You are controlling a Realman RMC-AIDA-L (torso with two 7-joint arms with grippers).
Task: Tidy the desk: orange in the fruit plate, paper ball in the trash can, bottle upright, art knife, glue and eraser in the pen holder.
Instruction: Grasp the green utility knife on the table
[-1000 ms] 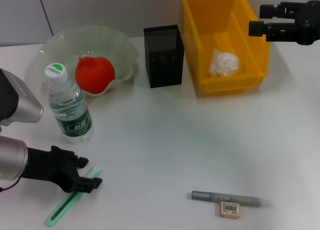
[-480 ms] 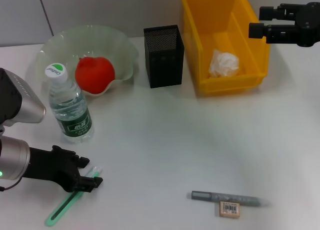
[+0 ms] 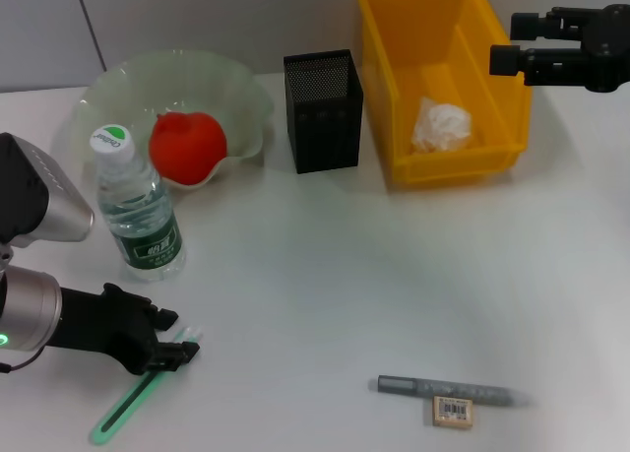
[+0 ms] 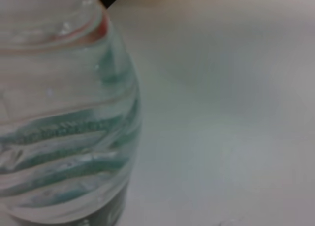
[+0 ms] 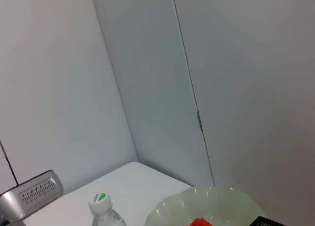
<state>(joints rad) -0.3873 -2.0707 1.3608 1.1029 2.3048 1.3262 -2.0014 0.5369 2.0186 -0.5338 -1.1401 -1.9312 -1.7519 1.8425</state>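
While the left gripper (image 3: 175, 351) sits low at the table's seven o'clock corner, its fingers stand open around the top end of the green art knife (image 3: 126, 405), which lies flat and slanted on the white table (image 3: 325, 265); the low, sideways reach suits a thin thing that can only be nipped at its end. Compared with a second ago, the gripper has stayed in place and closed a little around the knife. At five o'clock the grey glue pen (image 3: 448, 388) lies flat with the eraser (image 3: 452, 412) touching its near side, both not yet collected. Farther off, at nine o'clock, the water bottle (image 3: 136, 208) stands upright, filling the left wrist view. Behind it, at ten o'clock, the orange (image 3: 186, 146) rests in the glass fruit plate (image 3: 236, 88). At twelve o'clock stands the black mesh pen holder (image 3: 322, 109), and I cannot see inside it. At one o'clock the paper ball (image 3: 440, 123) lies in the yellow bin (image 3: 389, 97). The right gripper (image 3: 504, 41) hovers parked over the bin's far right side, unmoved, its fingers apart and holding nothing.
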